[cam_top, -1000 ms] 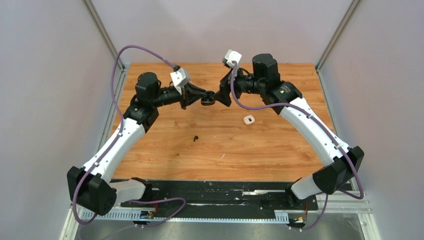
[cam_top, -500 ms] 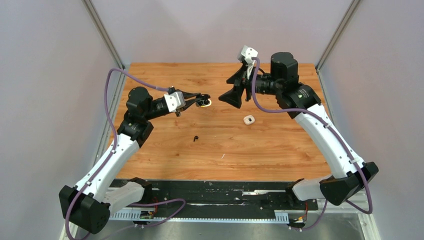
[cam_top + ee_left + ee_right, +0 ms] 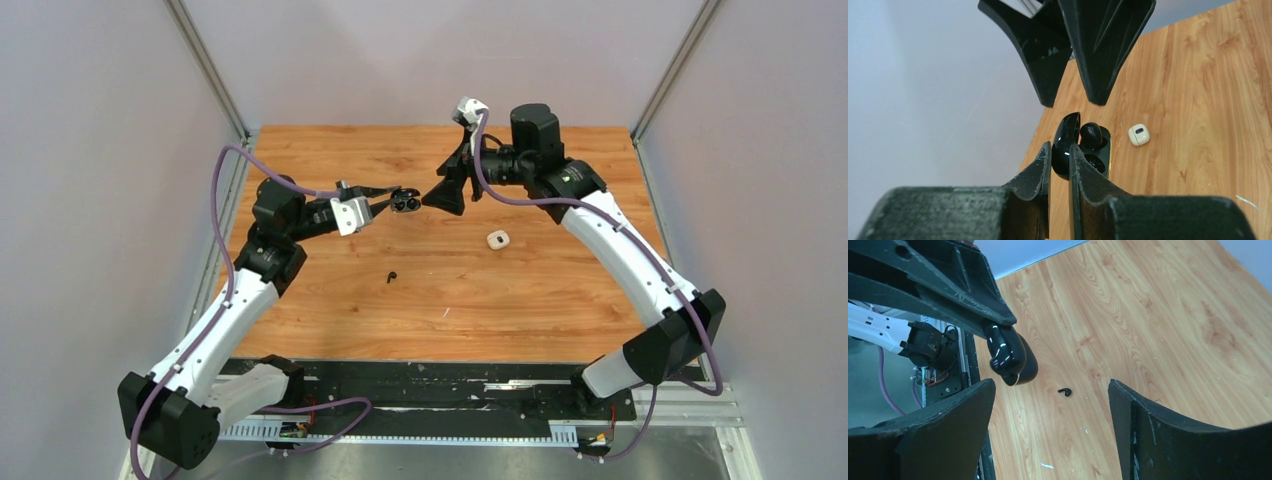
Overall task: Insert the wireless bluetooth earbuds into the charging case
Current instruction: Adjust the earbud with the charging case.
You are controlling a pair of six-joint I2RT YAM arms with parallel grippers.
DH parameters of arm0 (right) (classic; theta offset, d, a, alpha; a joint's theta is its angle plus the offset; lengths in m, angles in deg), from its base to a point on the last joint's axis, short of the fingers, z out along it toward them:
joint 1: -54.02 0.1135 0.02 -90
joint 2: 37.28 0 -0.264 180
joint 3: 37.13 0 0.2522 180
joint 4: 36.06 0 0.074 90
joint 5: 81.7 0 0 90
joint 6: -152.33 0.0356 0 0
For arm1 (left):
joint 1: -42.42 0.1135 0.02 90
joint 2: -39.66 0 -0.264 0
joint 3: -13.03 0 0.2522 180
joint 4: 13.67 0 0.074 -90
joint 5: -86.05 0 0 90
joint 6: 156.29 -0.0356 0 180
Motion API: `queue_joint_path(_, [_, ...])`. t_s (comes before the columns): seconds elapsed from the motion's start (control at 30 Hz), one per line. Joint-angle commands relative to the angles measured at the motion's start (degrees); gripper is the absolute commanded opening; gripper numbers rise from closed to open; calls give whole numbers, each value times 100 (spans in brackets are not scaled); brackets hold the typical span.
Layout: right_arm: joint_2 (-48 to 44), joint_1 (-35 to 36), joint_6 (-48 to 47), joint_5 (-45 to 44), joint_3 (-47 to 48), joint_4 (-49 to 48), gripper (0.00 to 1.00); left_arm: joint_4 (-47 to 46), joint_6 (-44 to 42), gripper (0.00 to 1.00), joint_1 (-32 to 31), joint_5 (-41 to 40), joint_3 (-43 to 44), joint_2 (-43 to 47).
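Above grained wood table (image 3: 560, 300), left tool (image 3: 1060, 150) clamped on glossy black charging case (image 3: 1095, 145), right tool (image 3: 1050, 387) apart.

Bright, even, diffuse light from above. Shadows on wooden table (image 3: 560, 290) faint and soft. Top view sharp. Wrist views: left gripper fingers (image 3: 1088, 190) and right gripper fingers (image 3: 943, 430) close up, slightly soft. Small white glare spots on glossy charging case (image 3: 1010, 360).

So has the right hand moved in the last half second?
Yes. The right hand has shifted left in the top view, away from the small white object.
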Motion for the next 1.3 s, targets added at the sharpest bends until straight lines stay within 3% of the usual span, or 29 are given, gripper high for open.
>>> queue_joint_path(0.0, [182,158,417,-132,269,-500,83,-8,-177,0,-39,53,178,-53])
queue_joint_path(0.1, [282,208,494,-200,316,-553,85,60,-123,0,-41,-16,251,-121])
queue_joint_path(0.2, [329,224,673,17,338,-587,99,135,-44,0,-39,-85,321,-178])
queue_joint_path(0.23, [329,227,701,66,337,-599,100,144,-24,0,-39,-94,346,-203])
queue_joint_path(0.67, [570,502,563,-1665,398,-445,100,101,432,0,-39,-234,507,-279])
queue_joint_path(1.27, [73,467,-349,-1861,145,-72,100,83,839,0,-39,-477,638,-436])
